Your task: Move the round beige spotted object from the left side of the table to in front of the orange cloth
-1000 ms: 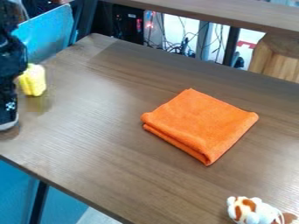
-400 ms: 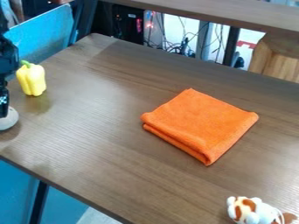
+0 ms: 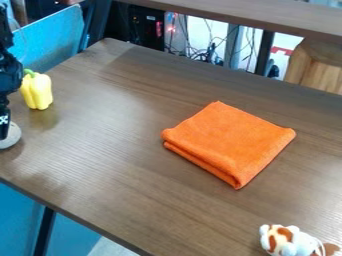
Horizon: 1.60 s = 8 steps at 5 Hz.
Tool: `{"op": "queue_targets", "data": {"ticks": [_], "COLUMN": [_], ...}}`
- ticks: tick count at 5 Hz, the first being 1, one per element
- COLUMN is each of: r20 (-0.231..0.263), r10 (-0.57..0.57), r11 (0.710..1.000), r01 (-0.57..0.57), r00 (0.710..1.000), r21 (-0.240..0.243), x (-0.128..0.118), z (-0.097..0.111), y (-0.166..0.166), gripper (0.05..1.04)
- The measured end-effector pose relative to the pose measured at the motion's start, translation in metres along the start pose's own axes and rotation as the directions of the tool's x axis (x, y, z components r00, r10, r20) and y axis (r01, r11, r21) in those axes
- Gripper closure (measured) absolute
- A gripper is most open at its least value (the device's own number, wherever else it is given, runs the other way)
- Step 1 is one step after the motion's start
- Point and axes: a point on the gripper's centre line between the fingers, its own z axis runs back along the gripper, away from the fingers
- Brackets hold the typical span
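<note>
Markings: small white pattern low on the claw [image 3: 5, 129], too small to make out
Claw: at the view's left edge, how wide cannot be told, nor whether it holds anything
Pale rounded object [image 3: 12, 137]: on the table [image 3: 120, 155], partly behind the claw; contact unclear
Yellow pepper [image 3: 38, 93]: upright, near the claw
Orange cloth [image 3: 230, 145]: folded, well apart from both
Plush toy [image 3: 286, 242]: near the bottom right corner

The folded cloth [image 3: 229, 144] is a plain, bright orange. The worktop [image 3: 127, 165] is brown with a streaky wood grain. At the left, the pepper [image 3: 37, 92] is yellow with a green stem, and the rounded object [image 3: 11, 137] below it is pale grey. The plush toy [image 3: 287, 241] at the lower right is white with orange-brown patches. The panel [image 3: 52, 41] at the upper left is blue.
</note>
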Motion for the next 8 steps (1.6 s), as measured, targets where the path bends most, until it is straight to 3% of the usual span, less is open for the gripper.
{"op": "queue_targets", "data": {"ticks": [2,3,4,5,6,7,8], "r20": [-0.058,-0.024,-0.004,0.007,0.008,0.046,0.125], "r10": [0.028,0.014,0.044,0.062,0.067,0.07,-0.042], "r11": [0.999,0.998,0.992,0.99,0.988,0.992,0.999], "r01": [-0.029,-0.016,-0.044,-0.061,-0.066,-0.065,0.044], "r00": [0.998,1.0,0.999,0.998,0.998,0.996,0.991], "r21": [-0.02,-0.053,-0.115,-0.13,-0.139,-0.112,-0.014], "x": [0.011,0.025,0.029,0.028,0.023,0.012,0.019], "z": [-0.014,-0.024,-0.032,-0.032,-0.031,-0.017,0.021], "y": [0.014,0.018,0.022,0.023,0.015,0.002,-0.036], "gripper": [0.083,0.118,0.371,0.497,0.506,0.506,0.506]}}
